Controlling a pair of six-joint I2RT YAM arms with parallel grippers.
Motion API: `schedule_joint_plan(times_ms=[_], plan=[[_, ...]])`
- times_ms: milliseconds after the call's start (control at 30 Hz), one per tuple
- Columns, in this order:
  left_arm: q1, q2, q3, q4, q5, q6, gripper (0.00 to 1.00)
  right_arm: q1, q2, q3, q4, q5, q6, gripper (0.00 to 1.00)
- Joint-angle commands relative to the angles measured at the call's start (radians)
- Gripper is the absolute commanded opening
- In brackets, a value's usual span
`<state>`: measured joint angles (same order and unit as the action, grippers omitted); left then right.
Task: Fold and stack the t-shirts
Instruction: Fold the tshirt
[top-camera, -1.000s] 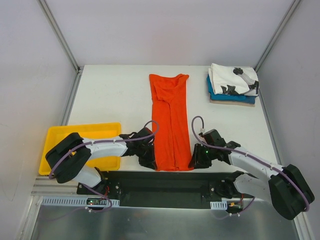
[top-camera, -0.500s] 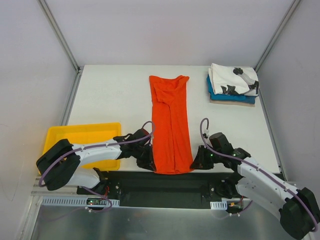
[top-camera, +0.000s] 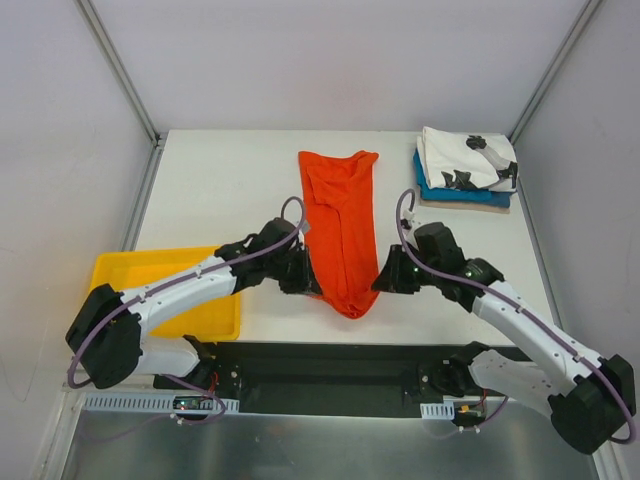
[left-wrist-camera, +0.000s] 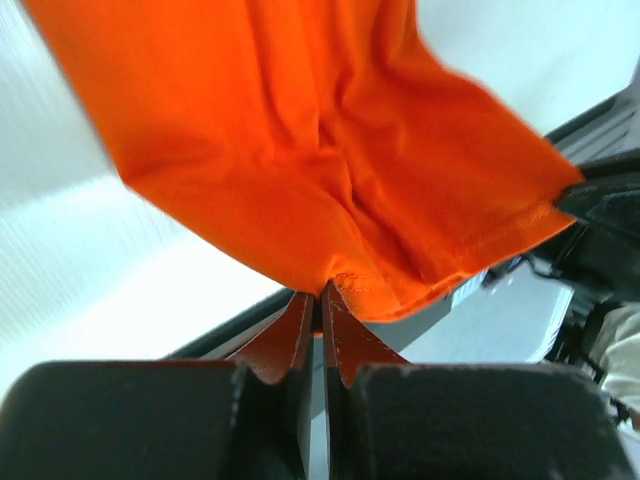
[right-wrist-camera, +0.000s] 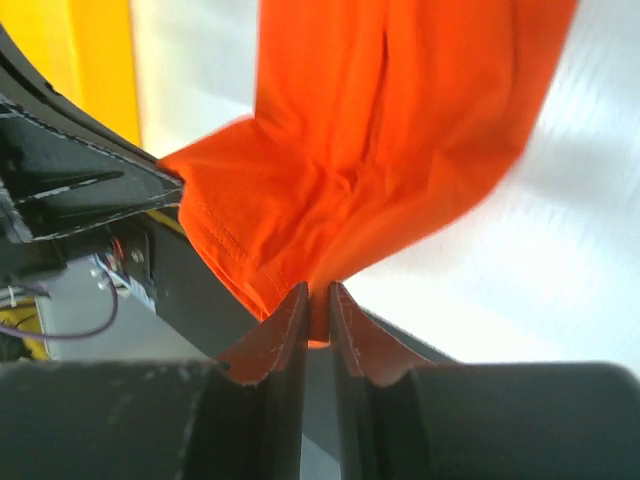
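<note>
The orange shirt (top-camera: 340, 225) is laid lengthwise down the middle of the tabletop (top-camera: 220, 190), its near end lifted and sagging between the arms. The left pincer (top-camera: 303, 272) is clamped on one near corner, the right pincer (top-camera: 385, 278) on the other; cloth is seen pinched between closed fingers in both wrist views. The cloth is judged light, limp and prone to bunching, so the hem corners are the sound hold. The white shirt (top-camera: 468, 158) is stacked on the blue shirt (top-camera: 462, 195) at the far right.
</note>
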<state>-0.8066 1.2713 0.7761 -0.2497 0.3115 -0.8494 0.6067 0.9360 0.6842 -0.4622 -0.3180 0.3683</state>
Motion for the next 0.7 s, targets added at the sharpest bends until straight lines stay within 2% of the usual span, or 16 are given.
schedule_joint_plan(times_ms=[0,200,433,667], plan=[[0.089,0.054,0.112,-0.020,-0.051,0.087,0.00,0.005,0.099,0.165,0.082,0.091,-0.067,0.17],[0.185,0.175,0.259,-0.033,-0.019,0.167,0.00,-0.025,0.297,0.360,0.069,0.103,-0.129,0.17],[0.277,0.304,0.400,-0.039,0.026,0.216,0.00,-0.120,0.526,0.544,0.068,0.065,-0.155,0.17],[0.351,0.440,0.528,-0.043,0.093,0.253,0.00,-0.185,0.687,0.682,0.063,0.042,-0.164,0.18]])
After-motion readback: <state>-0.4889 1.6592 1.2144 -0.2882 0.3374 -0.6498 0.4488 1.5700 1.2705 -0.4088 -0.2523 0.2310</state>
